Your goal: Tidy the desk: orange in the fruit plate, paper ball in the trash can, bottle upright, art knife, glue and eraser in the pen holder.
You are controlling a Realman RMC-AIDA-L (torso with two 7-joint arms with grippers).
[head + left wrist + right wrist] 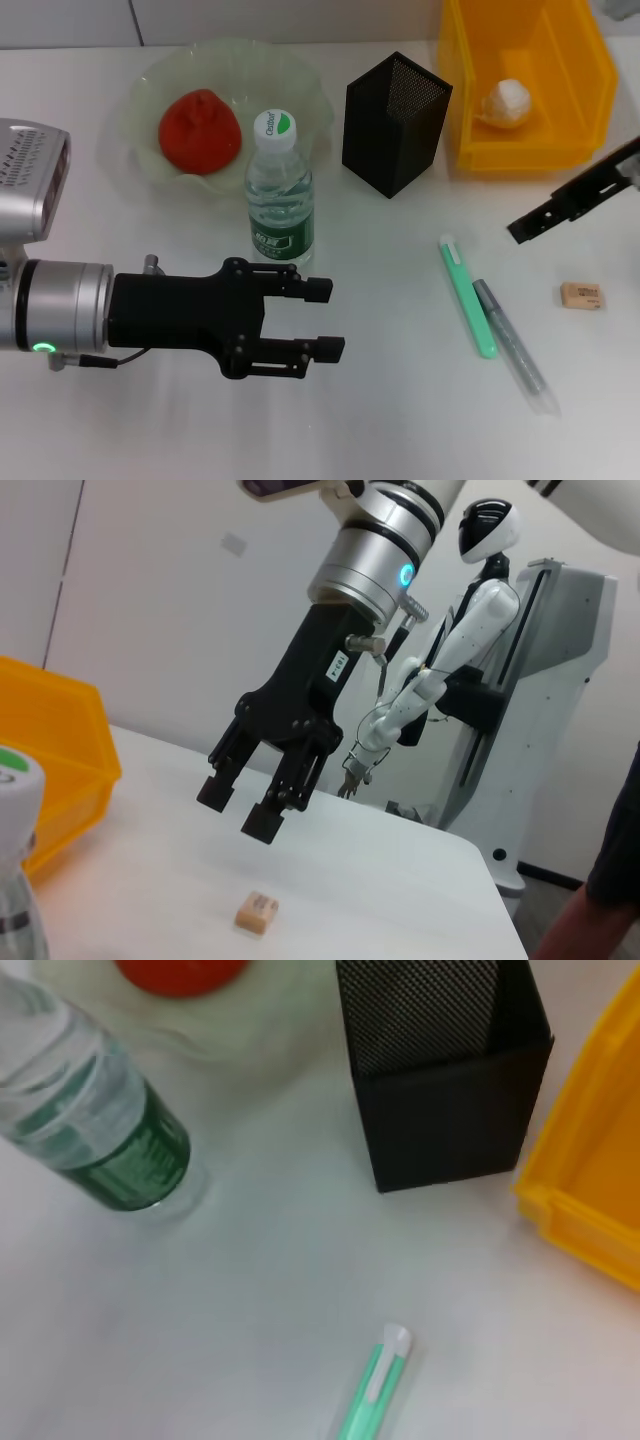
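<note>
1. White worktop (380,420) under everything, seen whole only from the head view.
2. Left arm lying level across the near left of the worktop, silver wrist then black left claw (325,319) pointing toward the right; fingers parted with a clear gap, nothing between them, just in front of the bottle.
3. Right arm coming in from the right edge; black right claw (527,228) slanted down over bare worktop between the yellow bin and the eraser. Left wrist view alone showing it well: right claw (239,808) hanging above the eraser (256,912), fingers apart, empty, not touching it.
4. Wide pale-green glass fruit plate (305,95) with wavy rim at far left, holding the red-orange bumpy orange (199,130).
5. Bright yellow rectangular plastic trash can (468,110) at far right, with the crumpled white paper ball (508,102) inside.
6. Tall square black mesh pen holder (393,125) between plate and bin; right wrist view showing pen holder (440,1110) close up, nothing visible inside from there.
7. Clear plastic bottle (279,190) with white cap and dark green label, standing upright just in front of the plate.
8. Mint-green slim art knife (466,295) and grey glue pen (512,338) lying side by side, near touching, right of centre.
9. Tiny beige rectangular eraser (582,295) flat near the right edge, apart from both.
</note>
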